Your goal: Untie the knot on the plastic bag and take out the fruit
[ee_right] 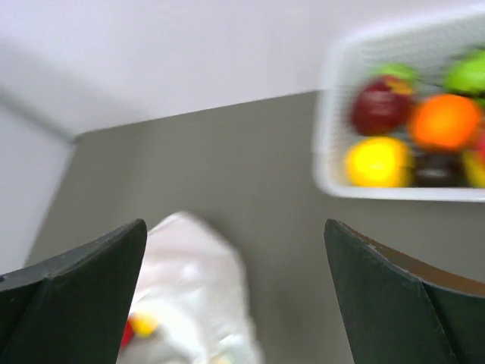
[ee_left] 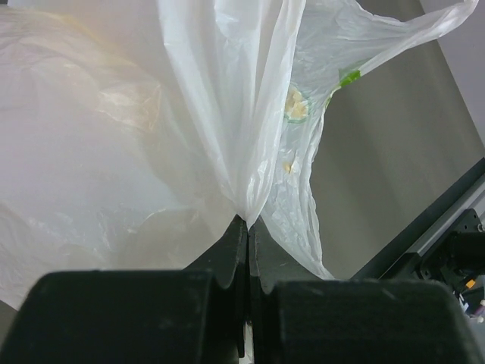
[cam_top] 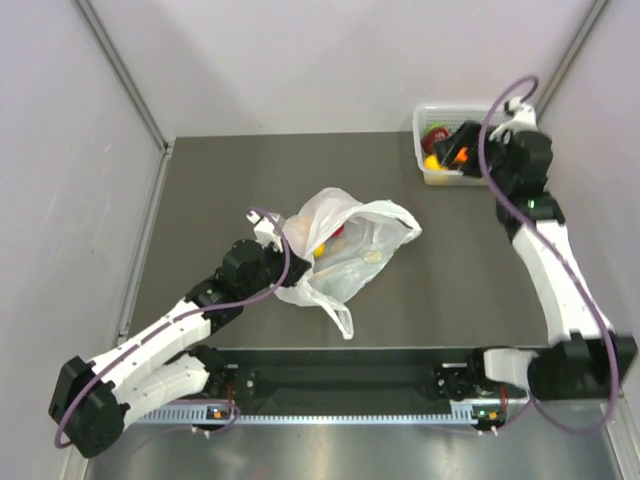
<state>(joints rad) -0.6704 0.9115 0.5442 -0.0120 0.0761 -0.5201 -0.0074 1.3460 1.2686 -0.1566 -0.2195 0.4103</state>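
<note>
Pinching plastic bag (ee_left: 227, 114): left gripper (ee_left: 248, 221) pressed together; right gripper (ee_right: 235, 227) spread near basket (ee_right: 394, 193).

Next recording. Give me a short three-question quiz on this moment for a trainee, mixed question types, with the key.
1. True or false: the left gripper is shut on the plastic bag.
2. The right gripper is: A) shut on a fruit; B) open and empty; C) shut on the bag.
3. Fill in: the orange fruit lies in the white ____.
Key: 1 true; 2 B; 3 basket.
</note>
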